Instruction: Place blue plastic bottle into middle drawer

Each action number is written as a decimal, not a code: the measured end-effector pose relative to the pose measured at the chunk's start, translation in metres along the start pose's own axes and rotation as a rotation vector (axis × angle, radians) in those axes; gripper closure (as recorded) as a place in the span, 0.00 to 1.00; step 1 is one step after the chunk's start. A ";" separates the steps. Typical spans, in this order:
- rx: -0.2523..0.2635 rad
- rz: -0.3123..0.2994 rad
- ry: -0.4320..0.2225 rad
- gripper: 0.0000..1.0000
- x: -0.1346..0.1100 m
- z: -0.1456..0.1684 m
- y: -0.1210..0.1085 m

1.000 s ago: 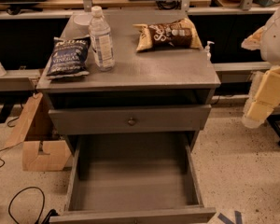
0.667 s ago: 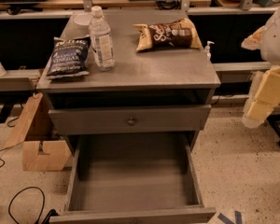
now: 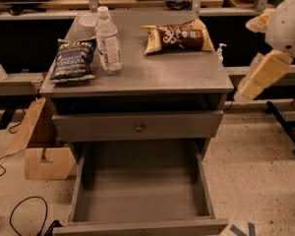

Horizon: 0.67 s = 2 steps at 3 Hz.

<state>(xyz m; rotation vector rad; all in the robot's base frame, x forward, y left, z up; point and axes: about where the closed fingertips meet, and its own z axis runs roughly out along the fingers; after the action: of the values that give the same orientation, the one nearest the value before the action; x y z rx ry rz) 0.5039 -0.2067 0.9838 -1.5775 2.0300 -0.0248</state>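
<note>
In the camera view, the blue plastic bottle (image 3: 108, 43) stands upright on the cabinet top (image 3: 182, 73), just beside a dark chip bag (image 3: 73, 60) (a brown bag (image 3: 177, 37) lies farther right). Below, the middle drawer (image 3: 142, 195) is pulled out. The gripper (image 3: 248, 90) hangs at the cabinet's right side, well apart from the bottle; it is open.

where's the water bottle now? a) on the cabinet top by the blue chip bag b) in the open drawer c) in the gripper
a: the blue plastic bottle stands on the cabinet top beside the blue chip bag; the gripper is right of the cabinet.
</note>
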 end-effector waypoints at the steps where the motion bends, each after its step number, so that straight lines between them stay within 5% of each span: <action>1: 0.064 0.032 -0.210 0.00 -0.025 0.027 -0.034; 2: 0.112 0.069 -0.494 0.00 -0.081 0.056 -0.073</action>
<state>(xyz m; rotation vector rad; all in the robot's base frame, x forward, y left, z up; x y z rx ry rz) 0.6047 -0.1382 0.9957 -1.2883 1.6613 0.2489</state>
